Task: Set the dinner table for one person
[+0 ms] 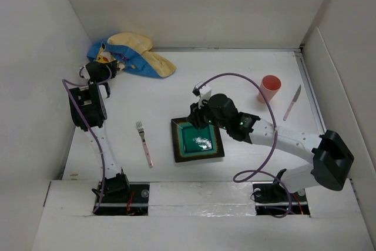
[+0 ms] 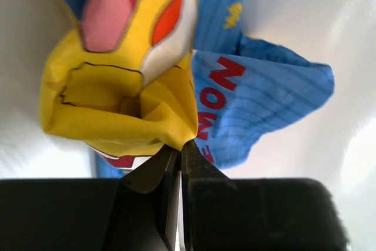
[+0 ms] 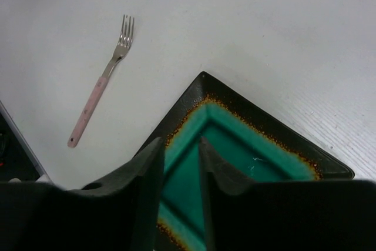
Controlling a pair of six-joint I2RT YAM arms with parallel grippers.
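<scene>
The white dinner table (image 1: 235,74) holds a square black plate with a green centre (image 1: 176,145) near the middle. My right gripper (image 1: 198,119) hovers over the plate's far edge. In the right wrist view its jaws (image 3: 179,145) stand slightly apart, straddling the plate's rim (image 3: 258,139) near a corner, and grip nothing I can see. My left gripper (image 1: 107,64) is at the far left, shut on a fold of the crumpled blue and yellow cartoon cloth mat (image 1: 132,54). The left wrist view shows the gripper (image 2: 179,145) pinching the yellow cloth (image 2: 117,98).
A pink-handled fork (image 1: 144,143) lies left of the plate and also shows in the right wrist view (image 3: 97,95). A salmon cup (image 1: 270,88) and a pink-handled knife (image 1: 292,103) stand at the right. White walls border the table.
</scene>
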